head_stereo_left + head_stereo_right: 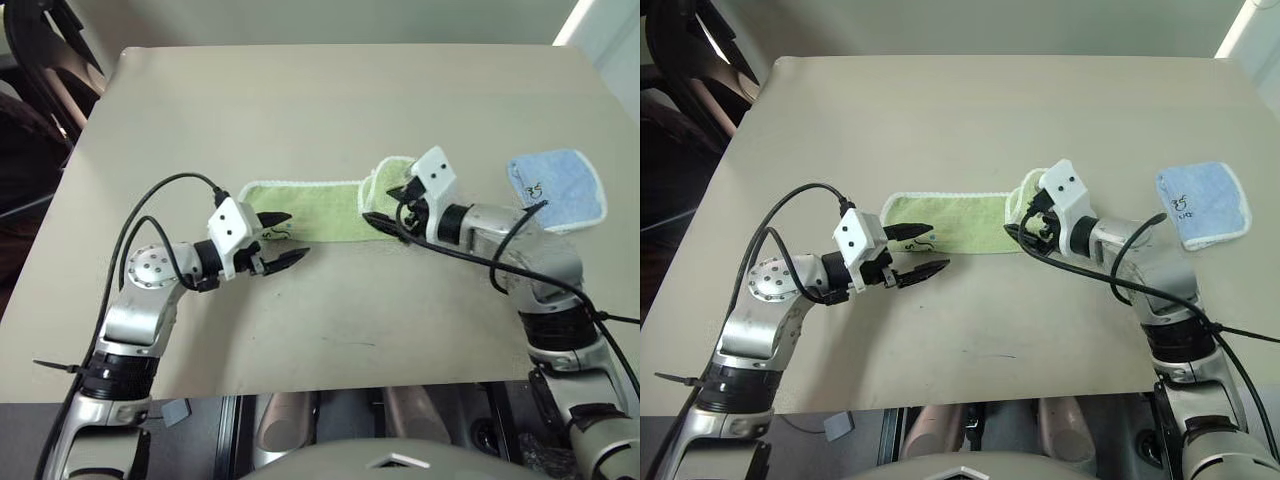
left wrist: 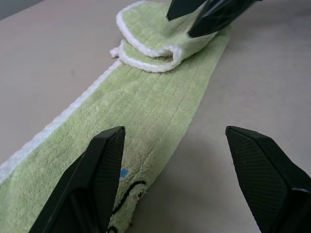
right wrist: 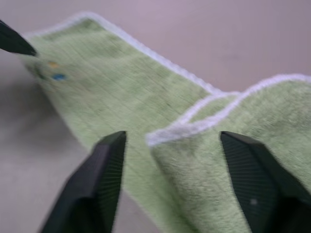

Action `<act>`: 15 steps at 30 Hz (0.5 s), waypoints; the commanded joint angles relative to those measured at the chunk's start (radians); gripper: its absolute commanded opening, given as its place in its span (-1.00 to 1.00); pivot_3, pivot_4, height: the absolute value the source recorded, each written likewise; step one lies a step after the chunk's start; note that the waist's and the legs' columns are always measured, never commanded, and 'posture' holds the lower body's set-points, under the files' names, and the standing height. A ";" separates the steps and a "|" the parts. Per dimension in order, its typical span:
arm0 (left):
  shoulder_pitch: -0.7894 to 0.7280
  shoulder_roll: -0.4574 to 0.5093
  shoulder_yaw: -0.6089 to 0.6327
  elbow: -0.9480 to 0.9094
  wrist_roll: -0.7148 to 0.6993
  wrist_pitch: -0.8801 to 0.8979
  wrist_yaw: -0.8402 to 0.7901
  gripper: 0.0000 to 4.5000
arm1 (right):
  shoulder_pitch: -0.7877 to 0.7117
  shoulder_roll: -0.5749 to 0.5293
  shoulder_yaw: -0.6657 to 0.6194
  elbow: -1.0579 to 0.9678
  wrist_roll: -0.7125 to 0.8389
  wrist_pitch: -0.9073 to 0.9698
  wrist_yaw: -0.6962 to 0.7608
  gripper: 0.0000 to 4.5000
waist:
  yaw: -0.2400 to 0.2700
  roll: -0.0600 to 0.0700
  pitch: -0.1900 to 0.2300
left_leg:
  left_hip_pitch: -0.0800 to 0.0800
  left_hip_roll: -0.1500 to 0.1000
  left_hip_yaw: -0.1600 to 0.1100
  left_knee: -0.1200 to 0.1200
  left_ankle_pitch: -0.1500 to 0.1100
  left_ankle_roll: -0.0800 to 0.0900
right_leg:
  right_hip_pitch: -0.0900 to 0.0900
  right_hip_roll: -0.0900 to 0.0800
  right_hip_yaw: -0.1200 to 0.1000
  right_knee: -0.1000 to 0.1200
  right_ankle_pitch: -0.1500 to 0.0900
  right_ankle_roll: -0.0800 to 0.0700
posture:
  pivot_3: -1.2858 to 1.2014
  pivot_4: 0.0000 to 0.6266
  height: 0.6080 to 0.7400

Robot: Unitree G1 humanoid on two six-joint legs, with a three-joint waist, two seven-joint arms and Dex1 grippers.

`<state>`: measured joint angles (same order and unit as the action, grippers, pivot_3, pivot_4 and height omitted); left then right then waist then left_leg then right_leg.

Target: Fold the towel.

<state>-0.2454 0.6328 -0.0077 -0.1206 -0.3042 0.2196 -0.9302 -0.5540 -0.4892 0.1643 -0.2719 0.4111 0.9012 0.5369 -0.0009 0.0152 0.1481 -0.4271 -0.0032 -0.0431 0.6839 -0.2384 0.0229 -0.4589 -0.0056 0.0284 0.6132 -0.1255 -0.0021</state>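
Observation:
The light green towel [image 1: 315, 208] lies as a long strip across the middle of the table, white edging along its far side. Its right end [image 2: 150, 48] is turned over onto itself in a loose fold. My right gripper [image 1: 386, 205] hangs over that fold, open, with the folded white edge [image 3: 194, 124] lying between its spread fingers. My left gripper [image 1: 296, 237] stands open just above the strip's left end, near the small dark embroidered mark [image 2: 129, 194], with one finger over the cloth and one over bare table. Its jaws hold nothing.
A smaller light blue towel [image 1: 557, 188] lies at the right, close to the beige table's [image 1: 300, 100] edge. A dark chair [image 1: 40, 60] stands beyond the far left corner. Black cables loop over both forearms.

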 commanded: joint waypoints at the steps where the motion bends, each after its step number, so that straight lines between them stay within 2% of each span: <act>1: 0.023 -0.019 0.075 -0.062 -0.091 0.066 0.036 0.58 | -0.005 0.002 -0.098 -0.062 0.044 -0.011 0.005 0.64 | -0.001 0.000 0.000 | 0.000 0.000 0.000 0.000 0.000 0.000 | 0.000 0.000 0.000 0.000 0.000 0.000 | 0.03 -0.52 0.93; 2: 0.032 -0.038 0.100 -0.074 -0.131 0.104 0.060 0.58 | -0.018 0.011 -0.115 -0.032 0.033 -0.030 -0.012 0.64 | -0.002 0.000 0.000 | 0.000 0.000 0.000 0.000 0.000 0.000 | 0.000 0.000 0.000 0.000 0.000 0.000 | 0.03 -0.52 0.93; 5: 0.056 -0.104 0.164 -0.111 -0.230 0.221 0.160 0.58 | -0.052 0.026 -0.118 0.089 -0.033 -0.094 -0.049 0.37 | -0.003 0.000 0.000 | 0.002 0.000 0.000 0.000 0.000 0.000 | 0.002 0.000 0.000 0.000 0.000 0.000 | 0.03 -0.52 0.93; 10: 0.125 -0.175 0.206 -0.191 -0.318 0.384 0.311 0.58 | -0.074 0.061 -0.077 0.272 -0.118 -0.236 -0.039 -0.42 | -0.005 0.000 0.000 | 0.008 0.000 0.000 -0.002 0.000 0.000 | 0.007 0.000 0.000 -0.001 0.000 0.000 | 0.03 -0.52 0.93; 14: 0.189 -0.269 0.287 -0.264 -0.472 0.517 0.470 0.58 | -0.056 0.085 -0.015 0.415 -0.181 -0.321 0.009 -0.99 | -0.005 0.000 0.000 | 0.007 0.000 0.000 -0.002 0.000 -0.001 | 0.006 0.000 0.000 -0.001 0.000 0.000 | 0.03 -0.52 0.93; 15: 0.213 -0.293 0.308 -0.287 -0.512 0.551 0.517 0.58 | -0.046 0.085 0.005 0.443 -0.202 -0.346 0.019 -0.99 | -0.005 0.000 0.000 | 0.008 0.000 0.000 -0.002 0.000 -0.001 | 0.007 0.000 0.000 -0.001 0.000 0.000 | 0.03 -0.52 0.93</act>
<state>-0.0523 0.3549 0.2460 -0.3337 -0.7387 0.7201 -0.4827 -0.6016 -0.4044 0.1457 0.1542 0.2394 0.6111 0.5276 -0.0055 0.0151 0.1480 -0.4196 -0.0029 -0.0426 0.6819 -0.2381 0.0221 -0.4522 -0.0056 0.0285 0.6121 -0.1252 -0.0025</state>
